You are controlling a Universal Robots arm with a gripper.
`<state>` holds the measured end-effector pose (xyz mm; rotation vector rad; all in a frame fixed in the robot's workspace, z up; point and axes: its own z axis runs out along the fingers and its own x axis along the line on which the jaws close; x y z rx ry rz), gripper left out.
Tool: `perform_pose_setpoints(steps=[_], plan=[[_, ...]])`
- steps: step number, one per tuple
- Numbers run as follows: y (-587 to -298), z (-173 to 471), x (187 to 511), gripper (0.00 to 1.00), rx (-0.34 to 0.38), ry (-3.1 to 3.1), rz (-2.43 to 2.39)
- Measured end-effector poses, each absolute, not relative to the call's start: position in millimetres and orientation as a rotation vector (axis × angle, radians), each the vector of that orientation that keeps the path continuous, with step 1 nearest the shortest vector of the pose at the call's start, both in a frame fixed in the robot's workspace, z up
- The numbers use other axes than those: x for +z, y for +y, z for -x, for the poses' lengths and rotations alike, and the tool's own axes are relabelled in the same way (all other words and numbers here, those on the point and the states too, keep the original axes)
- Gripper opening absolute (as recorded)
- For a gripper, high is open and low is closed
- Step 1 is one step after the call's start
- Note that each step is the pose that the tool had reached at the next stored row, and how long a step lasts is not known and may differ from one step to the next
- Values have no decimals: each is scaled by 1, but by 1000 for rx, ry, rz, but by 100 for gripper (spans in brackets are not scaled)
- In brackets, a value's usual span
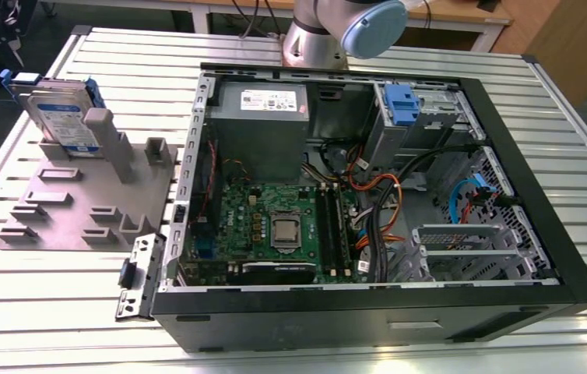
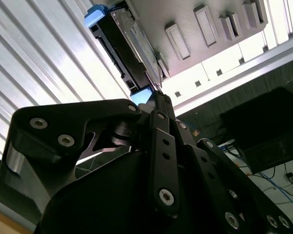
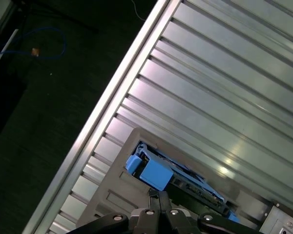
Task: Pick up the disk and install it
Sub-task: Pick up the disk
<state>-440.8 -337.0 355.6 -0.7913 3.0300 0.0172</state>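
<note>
Nothing looks done yet: the disk (image 1: pixel 60 117) stands on edge in the grey holder (image 1: pixel 75 210) at the exterior view's left of the open computer case (image 1: pixel 543 195), neither lifted nor installed. It is silver, white-and-blue labelled and blue-railed. In the first wrist view the gripper (image 3: pixel 154 194) is clenched on nothing, apart from it

The disk (image 1: pixel 57 109) carries a white-and-blue label (image 1: pixel 70 129); the grey power-supply box (image 1: pixel 260 132) carries a small white label (image 1: pixel 271 100); the print on both is too small to read.
</note>
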Motion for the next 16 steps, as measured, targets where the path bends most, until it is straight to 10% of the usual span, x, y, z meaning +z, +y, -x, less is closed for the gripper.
perform_pose_setpoints(steps=[16], plan=[[-337, 441, 356, 11, 17, 3024, 814]])
